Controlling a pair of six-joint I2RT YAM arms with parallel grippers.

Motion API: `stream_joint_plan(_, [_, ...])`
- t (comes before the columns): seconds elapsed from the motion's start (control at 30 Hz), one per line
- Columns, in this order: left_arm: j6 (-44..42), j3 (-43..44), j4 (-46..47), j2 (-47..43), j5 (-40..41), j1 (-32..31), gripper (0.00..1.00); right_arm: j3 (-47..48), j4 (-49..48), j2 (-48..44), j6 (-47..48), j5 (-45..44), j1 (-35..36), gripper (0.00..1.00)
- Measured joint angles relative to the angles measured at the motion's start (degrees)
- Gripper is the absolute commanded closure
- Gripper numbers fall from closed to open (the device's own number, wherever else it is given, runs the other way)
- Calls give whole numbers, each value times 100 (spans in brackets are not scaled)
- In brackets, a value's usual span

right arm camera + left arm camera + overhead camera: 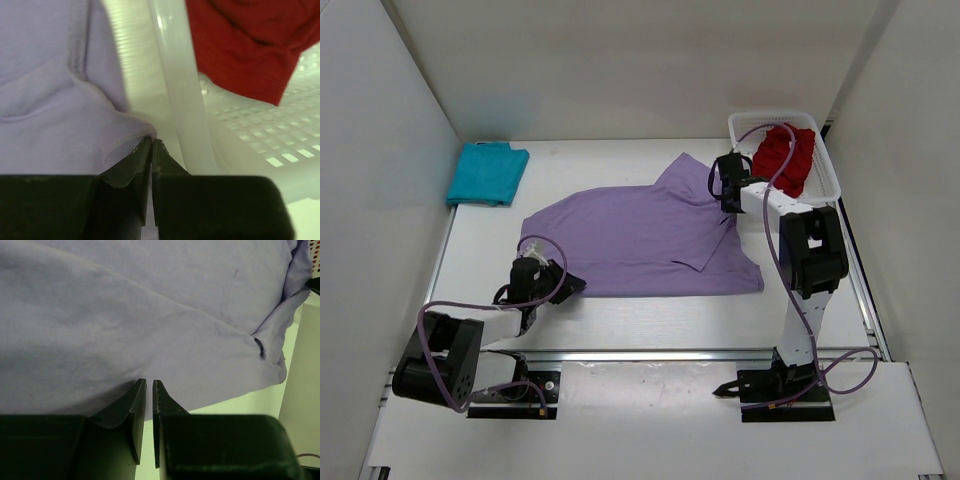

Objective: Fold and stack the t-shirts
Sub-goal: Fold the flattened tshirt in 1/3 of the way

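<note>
The purple shirt (pixel 640 235) lies spread mid-table. The right claw (pixel 151 142) is closed, pinching its far right edge beside the basket (pixel 767 116) holding the red shirt (pixel 785 158). The left claw (pixel 149 385), nearly closed, sits at its near left hem; whether it grips is unclear. The teal shirt (pixel 487 172) lies far left.

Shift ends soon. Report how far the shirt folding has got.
Done: the teal shirt lies folded at the far left. In hand: the purple shirt lies spread out, right pincer shut on its edge, left pincer at its near edge. Left: the red shirt, bunched in the basket.
</note>
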State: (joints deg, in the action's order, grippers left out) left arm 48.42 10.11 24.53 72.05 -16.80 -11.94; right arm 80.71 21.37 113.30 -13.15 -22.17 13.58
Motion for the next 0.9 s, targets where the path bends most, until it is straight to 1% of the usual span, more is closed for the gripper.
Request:
stream_joint_plan(0.1, [15,-15,-31,-192,0,17,79,0,4,0,7,-323,-26,95])
stream_joint_plan(0.13, [17,-17,-28,-245,2,31,79,9,22,0,9,-407,-35,92])
stream_joint_plan(0.17, [20,-22,-28,-284,2,55,79,17,28,0,9,-485,-44,85])
stream_joint_plan(0.2, [26,-26,-33,-315,2,70,79,20,26,0,9,-557,-46,83])
stream_joint_plan(0.23, [35,-28,-42,-334,7,83,79,20,13,0,9,-643,-48,77])
stream_joint_plan(0.27, [37,-33,-55,-354,13,90,79,20,-9,0,20,-695,-39,74])
stream_joint_plan(0.33, [42,-33,-61,-393,13,98,80,15,-42,-13,70,-804,4,74])
stream_joint_plan(0.43, [52,-35,-120,-507,28,103,80,15,-63,-92,120,-920,66,76])
stream_joint_plan(0.47, [52,-35,-136,-549,46,92,79,11,-85,-140,144,-890,68,78])
stream_joint_plan(0.53, [50,-35,-160,-625,144,11,78,-55,-216,-315,197,-710,107,77])
stream_joint_plan(0.57, [46,-22,-175,-640,219,-90,78,-79,-269,-420,225,-560,118,80])
stream_joint_plan(0.63, [35,28,-208,-601,273,-310,79,-17,-321,-496,256,-262,131,90])
stream_joint_plan(0.77, [59,262,-184,-271,278,-529,79,315,-345,-282,267,393,140,100])
stream_joint_plan(0.9, [120,671,-127,238,260,-498,78,498,-332,208,234,776,125,100])
